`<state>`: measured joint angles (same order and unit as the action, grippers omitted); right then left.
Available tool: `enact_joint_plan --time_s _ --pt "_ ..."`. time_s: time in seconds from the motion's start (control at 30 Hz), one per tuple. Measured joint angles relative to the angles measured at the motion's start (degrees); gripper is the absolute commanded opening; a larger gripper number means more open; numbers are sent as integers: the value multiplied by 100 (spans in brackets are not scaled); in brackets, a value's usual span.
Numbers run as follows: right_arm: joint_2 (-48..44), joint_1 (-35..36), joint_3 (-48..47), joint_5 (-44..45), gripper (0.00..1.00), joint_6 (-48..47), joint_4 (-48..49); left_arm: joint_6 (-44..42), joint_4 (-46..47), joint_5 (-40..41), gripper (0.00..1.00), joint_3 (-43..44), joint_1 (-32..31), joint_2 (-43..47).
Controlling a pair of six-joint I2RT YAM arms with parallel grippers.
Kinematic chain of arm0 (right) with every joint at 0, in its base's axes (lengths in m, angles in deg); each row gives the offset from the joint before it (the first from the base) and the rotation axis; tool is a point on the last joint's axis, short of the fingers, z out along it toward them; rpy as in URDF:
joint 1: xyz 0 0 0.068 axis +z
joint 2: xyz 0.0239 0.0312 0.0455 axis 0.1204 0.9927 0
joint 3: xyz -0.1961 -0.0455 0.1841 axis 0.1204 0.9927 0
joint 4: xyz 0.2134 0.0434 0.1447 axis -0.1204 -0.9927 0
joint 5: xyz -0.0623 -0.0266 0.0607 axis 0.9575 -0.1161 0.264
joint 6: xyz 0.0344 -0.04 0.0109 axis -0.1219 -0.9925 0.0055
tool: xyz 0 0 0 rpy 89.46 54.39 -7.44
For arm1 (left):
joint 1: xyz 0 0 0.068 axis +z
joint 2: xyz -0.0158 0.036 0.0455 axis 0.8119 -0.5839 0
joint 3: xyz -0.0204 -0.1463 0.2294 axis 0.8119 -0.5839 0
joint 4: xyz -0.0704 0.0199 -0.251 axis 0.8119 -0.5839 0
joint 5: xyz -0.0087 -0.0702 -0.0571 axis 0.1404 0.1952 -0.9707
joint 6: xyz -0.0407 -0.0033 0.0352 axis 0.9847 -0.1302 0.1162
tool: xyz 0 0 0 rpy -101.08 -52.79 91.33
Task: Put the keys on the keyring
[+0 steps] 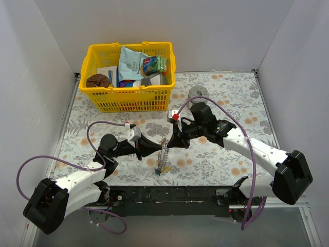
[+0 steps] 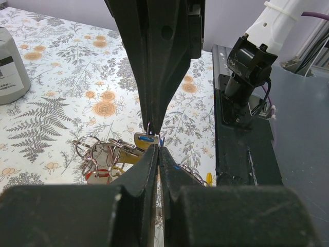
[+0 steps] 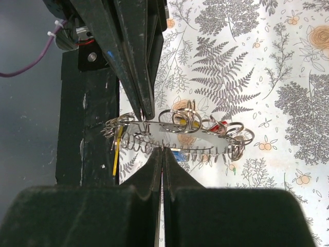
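The keyring (image 3: 154,128) is a flat silver ring held off the table between both arms, near the table's front edge (image 1: 163,148). Several small split rings and keys (image 3: 220,125) with yellow, blue and red-white tags hang from it (image 1: 161,167). My right gripper (image 3: 163,149) is shut on the ring's near rim. My left gripper (image 3: 145,114) comes from the opposite side and is shut on the far rim. In the left wrist view my left gripper (image 2: 158,149) meets the right gripper (image 2: 153,126) tip to tip, with tagged keys (image 2: 103,162) dangling just beyond.
A yellow basket (image 1: 131,98) full of packets stands at the back left. A squat grey cylinder (image 1: 198,93) sits behind the right arm, also at the left edge of the left wrist view (image 2: 10,67). A black mounting rail (image 1: 169,194) runs along the near edge.
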<state>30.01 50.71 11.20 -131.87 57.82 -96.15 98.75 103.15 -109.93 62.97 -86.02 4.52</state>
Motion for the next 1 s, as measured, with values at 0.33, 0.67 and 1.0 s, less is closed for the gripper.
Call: enact_joint_plan --time_s 0.33,0.67,1.0 --pt "-39 2 -17 -352 1 -188 -155 -13 0 11 0 0 0 0" --pt "-37 101 -234 -647 1 -203 -146 -44 -28 26 0 0 0 -11" --pt "151 162 -306 -702 1 -203 -157 -57 -107 26 0 0 0 -11"
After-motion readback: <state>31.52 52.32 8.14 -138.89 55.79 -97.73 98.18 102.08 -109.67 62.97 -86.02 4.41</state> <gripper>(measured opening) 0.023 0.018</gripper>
